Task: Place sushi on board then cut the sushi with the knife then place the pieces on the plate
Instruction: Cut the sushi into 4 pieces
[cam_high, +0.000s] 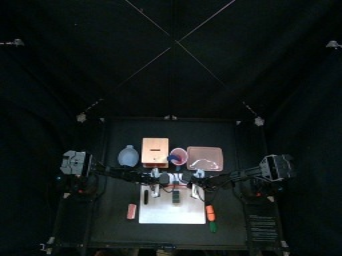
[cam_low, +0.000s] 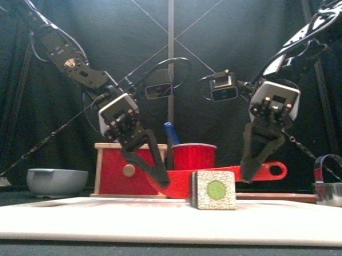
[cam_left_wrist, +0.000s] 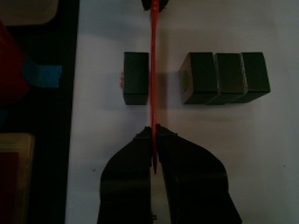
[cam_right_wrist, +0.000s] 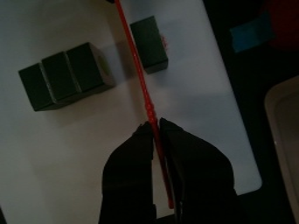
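The dark green sushi roll (cam_left_wrist: 225, 77) lies on the white board (cam_high: 171, 215), seen end-on in the front view as one block (cam_low: 213, 189). A single block (cam_left_wrist: 136, 79) sits apart from the other three (cam_right_wrist: 65, 76). The thin red knife (cam_left_wrist: 153, 61) runs edge-down along the gap between them. My left gripper (cam_left_wrist: 153, 131) is shut on one end of the knife. My right gripper (cam_right_wrist: 156, 125) is shut on its other end, near the handle (cam_low: 271, 168). Both grippers (cam_low: 158, 178) (cam_low: 250, 172) slant down toward the roll from either side.
Along the back stand the blue-grey bowl (cam_low: 56, 180), the wooden box with its red drawer front (cam_low: 127, 165), the red cup (cam_low: 195, 155) holding the blue knife (cam_low: 170, 131), and the pink tray (cam_high: 203, 158). A small orange toy (cam_high: 132, 210) lies right of the board.
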